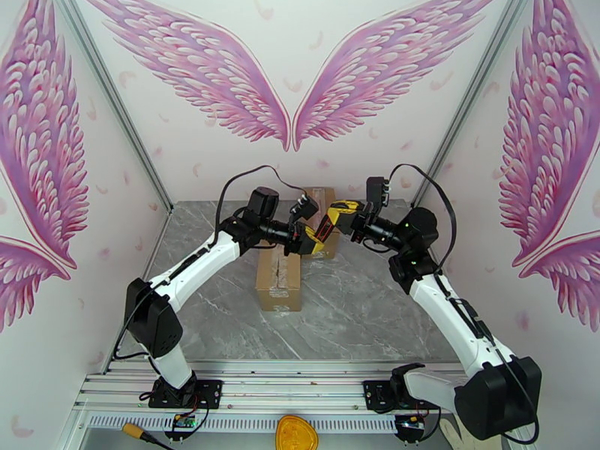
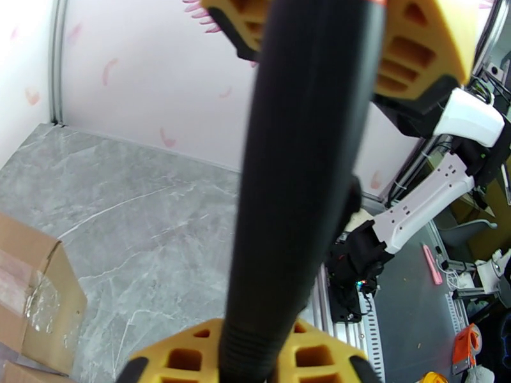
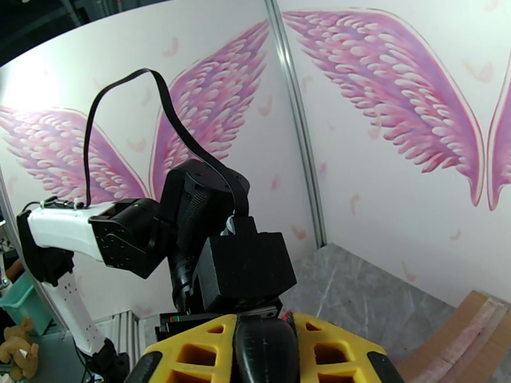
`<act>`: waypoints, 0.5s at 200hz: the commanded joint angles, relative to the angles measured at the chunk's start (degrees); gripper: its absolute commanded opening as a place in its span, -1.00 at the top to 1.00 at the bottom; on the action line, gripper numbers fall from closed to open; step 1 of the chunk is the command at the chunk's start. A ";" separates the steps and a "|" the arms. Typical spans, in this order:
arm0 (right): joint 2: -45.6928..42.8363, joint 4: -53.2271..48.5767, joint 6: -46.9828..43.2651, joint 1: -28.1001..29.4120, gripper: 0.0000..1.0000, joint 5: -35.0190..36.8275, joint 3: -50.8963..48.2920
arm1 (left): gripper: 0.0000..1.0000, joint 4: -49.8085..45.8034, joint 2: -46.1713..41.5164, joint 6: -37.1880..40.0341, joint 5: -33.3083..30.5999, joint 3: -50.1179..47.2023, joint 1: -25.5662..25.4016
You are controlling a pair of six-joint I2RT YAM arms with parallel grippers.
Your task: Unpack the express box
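Nearest to me in the top view, the two arm bases sit on the rail at the near edge of the table. A small yellow object [image 1: 296, 433] lies just in front of the rail, between them. On the grey marble table [image 1: 360, 316] the express box [image 1: 279, 283] stands about in the middle. It is closed, with clear tape along the top seam.

Both arms bend inward and meet above the far end of this box. There the left gripper [image 1: 311, 242] and the right gripper [image 1: 339, 212] face each other, very close.

In the left wrist view my own yellow fingers [image 2: 179, 362] press on both sides of a long black tool [image 2: 300, 186], so the left gripper is clamped on it. At the other end of the tool the right gripper's fingers [image 2: 425, 43] clamp it as well. The right wrist view agrees: its yellow fingers [image 3: 191, 355] sit tight on each side of the black tool, with the left arm's black wrist just beyond.

A taped cardboard corner shows low in each wrist view, and I cannot tell which box it belongs to.

Farther back, a second cardboard box [image 1: 322, 196] lies behind the grippers, partly covered by them. Behind it is the wall with pink wings [image 1: 292, 84].
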 commanded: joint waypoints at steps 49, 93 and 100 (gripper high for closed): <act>-0.83 -3.50 -5.43 -0.06 0.26 -2.12 0.69 | 1.00 -0.25 1.36 -1.88 0.89 5.66 -0.15; 1.17 -9.74 -5.34 -0.13 -0.15 -8.78 2.70 | 1.00 -4.48 2.47 0.50 0.22 8.42 -0.67; 1.13 -9.52 -5.50 -0.13 -0.14 -8.73 2.38 | 1.00 -6.14 2.99 1.43 0.18 9.53 -0.83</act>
